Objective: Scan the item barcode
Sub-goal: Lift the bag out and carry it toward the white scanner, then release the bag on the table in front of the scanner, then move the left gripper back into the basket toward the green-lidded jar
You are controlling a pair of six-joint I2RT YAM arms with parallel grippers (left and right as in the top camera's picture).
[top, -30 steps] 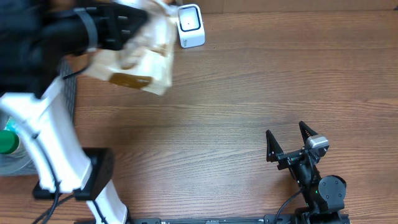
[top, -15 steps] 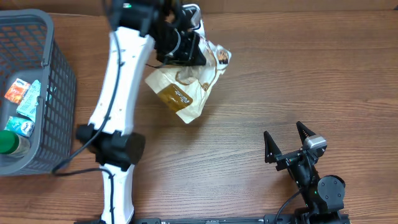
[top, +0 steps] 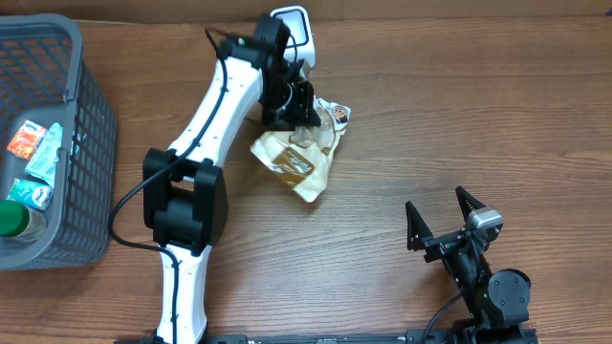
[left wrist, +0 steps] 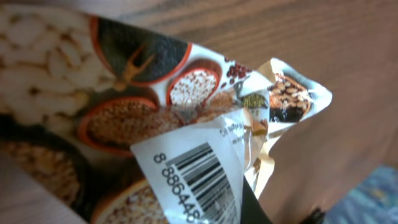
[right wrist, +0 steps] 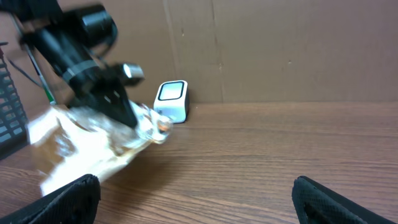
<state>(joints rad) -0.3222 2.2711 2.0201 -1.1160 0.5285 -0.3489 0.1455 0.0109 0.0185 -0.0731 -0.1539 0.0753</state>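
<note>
1. The bag (top: 304, 162) hangs from its top edge in the left tool (top: 300, 111), which is clamped shut on it. It sits at about 11 o'clock on the table (top: 478, 115), and the scanner (top: 295, 24) is just beside it at 12 o'clock. You can't tell whether its lower corner touches the table.
2. Risk: no read. The barcode label (left wrist: 193, 177) is curled and partly cut off by the frame edge. Creased film like that tends to glare and bend the bars.
3. Risk: wrong face presented. The label faces the wrist camera, and nothing shows it facing the scanner window. You'll likely have to rotate the wrist.
4. Risk: slip. The pinch is on a thin, glossy edge with the bag's weight hanging below, so a fast rotation could pull it loose.
5. Risk: collision. The bag and arm are close to the scanner, and a swing toward 12 o'clock could knock it.
6. The right tool (top: 437, 197) is parked at 4 o'clock from the bag with its jaws wide and empty. It's well apart, so no conflict there.
7. The basket (top: 91, 115) is at 9 o'clock and out of the path.
8. Views:
   - Only the left wrist shows the barcode; the scanner isn't in it.
   - Overhead gives the layout, but the arm hides part of the scanner.
   - The right wrist shows the scanner's window face, with the bag blurred at 8 o'clock from it.
</note>
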